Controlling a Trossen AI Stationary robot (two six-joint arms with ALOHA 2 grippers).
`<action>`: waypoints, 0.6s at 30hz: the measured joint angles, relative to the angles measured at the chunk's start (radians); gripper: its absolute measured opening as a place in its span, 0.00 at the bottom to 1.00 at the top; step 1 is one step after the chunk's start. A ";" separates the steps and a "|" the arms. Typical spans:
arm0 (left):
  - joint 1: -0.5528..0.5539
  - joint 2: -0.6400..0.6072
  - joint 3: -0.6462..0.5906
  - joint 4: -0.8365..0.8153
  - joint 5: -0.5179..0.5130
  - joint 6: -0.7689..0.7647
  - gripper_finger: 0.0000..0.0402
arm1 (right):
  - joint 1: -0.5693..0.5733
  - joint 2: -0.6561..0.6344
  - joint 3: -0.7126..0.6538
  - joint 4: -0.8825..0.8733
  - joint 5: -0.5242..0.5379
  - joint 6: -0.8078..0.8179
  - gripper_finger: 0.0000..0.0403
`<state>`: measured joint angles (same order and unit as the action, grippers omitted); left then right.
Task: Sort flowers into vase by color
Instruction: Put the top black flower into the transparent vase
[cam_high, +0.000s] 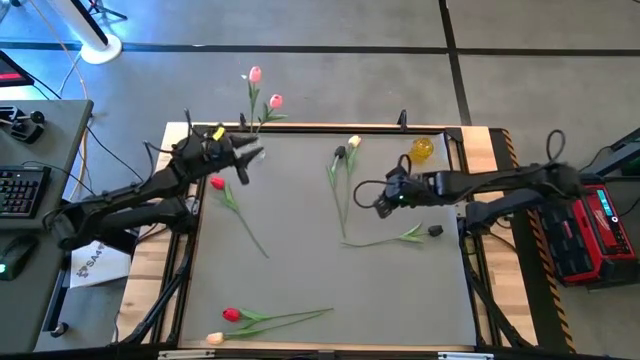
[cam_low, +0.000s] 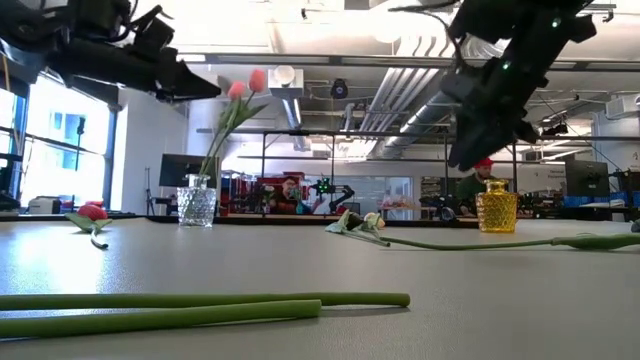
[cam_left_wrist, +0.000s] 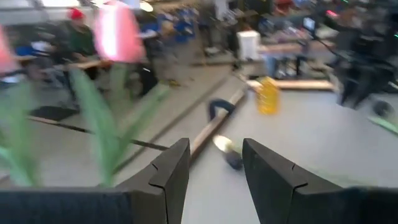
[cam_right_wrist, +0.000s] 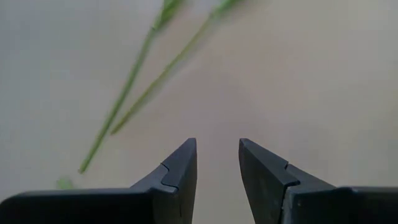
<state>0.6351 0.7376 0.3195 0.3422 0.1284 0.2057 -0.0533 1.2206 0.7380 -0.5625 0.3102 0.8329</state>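
Grey matting covers the table (cam_high: 330, 290), and a workshop with shelves and a person is seen behind it in the low view. Two pink tulips (cam_high: 255, 76) are already standing in a clear glass vase (cam_low: 197, 206) at the 11 o'clock corner of the table. The left gripper (cam_high: 252, 153) is held just beside this vase, above the surface, with its fingers apart and nothing between them. The right gripper (cam_high: 381, 207) hangs at about 2 o'clock from the table centre, fingers also apart and empty, over two green stems. A small yellow vase (cam_high: 422, 149) is placed at 1 o'clock. Still lying flat are a red tulip (cam_high: 218, 183) at 9 o'clock, a cream and a dark tulip (cam_high: 353, 142) at 12 o'clock, a long stem (cam_high: 385, 241) at 3 o'clock, and a red and a cream tulip (cam_high: 231, 315) at 7 o'clock.
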 joint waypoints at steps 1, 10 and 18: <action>-0.026 0.001 0.000 -0.024 0.000 0.008 0.34 | 0.012 0.016 0.000 0.000 -0.003 0.037 0.27; -0.269 0.001 0.000 -0.215 -0.015 0.033 0.34 | 0.235 0.129 0.000 -0.001 -0.086 0.406 0.27; -0.441 0.003 0.000 -0.387 -0.005 0.053 0.34 | 0.464 0.195 0.000 0.000 0.031 0.801 0.27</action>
<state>0.1941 0.7406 0.3195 -0.0447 0.1238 0.2584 0.4110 1.4157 0.7380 -0.5621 0.3414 1.6337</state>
